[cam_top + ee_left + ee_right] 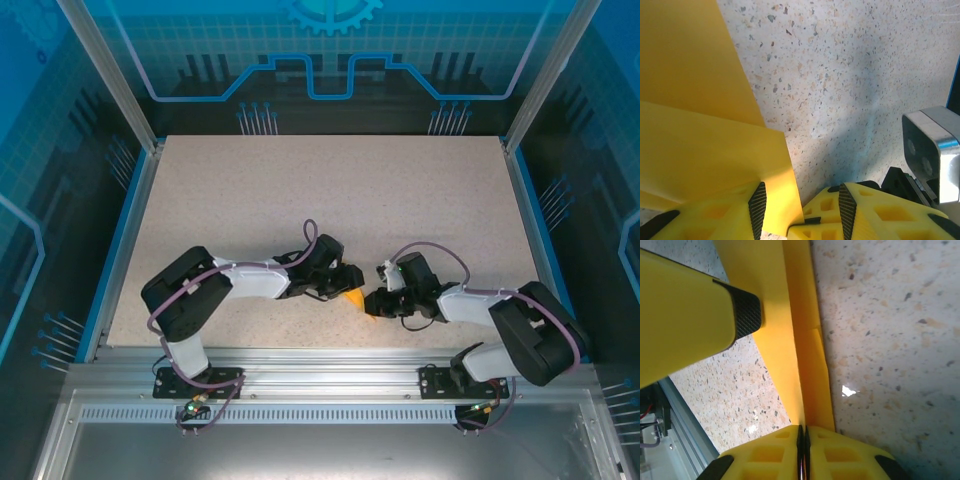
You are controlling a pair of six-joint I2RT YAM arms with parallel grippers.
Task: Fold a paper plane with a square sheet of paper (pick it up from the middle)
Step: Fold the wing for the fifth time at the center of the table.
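1. The sheet of paper (355, 298) is already a creased orange-yellow shape. It sits low on the table (400, 200), near the front edge and about midway across, caught between the two gripper heads.
2. In the right wrist view a fold line runs lengthwise through the paper, straight out from the fingers and away from the camera. The long axis therefore lines up with that arm's reach.
3. The right gripper (802, 436) is clenched on the near end of that fold. Its jaws meet with no visible gap, and the crease disappears between them.
4. The left gripper (802, 206) stands partly apart and grasps nothing that I can make out. From its own camera most of the paper spreads off to the left, and one corner reaches into the gap between its fingers (757, 205).
5. The same paper layer passes close under one left pad in the right wrist view; whether they touch I cannot tell.
6. Both arms are right at the paper, but only the right one has it. The coming move likely falls to the left gripper, which would close on or press the loose flap while the right anchors the crease end.
7. The risk I see is a skewed fold if the left pulls across the crease instead of along it.
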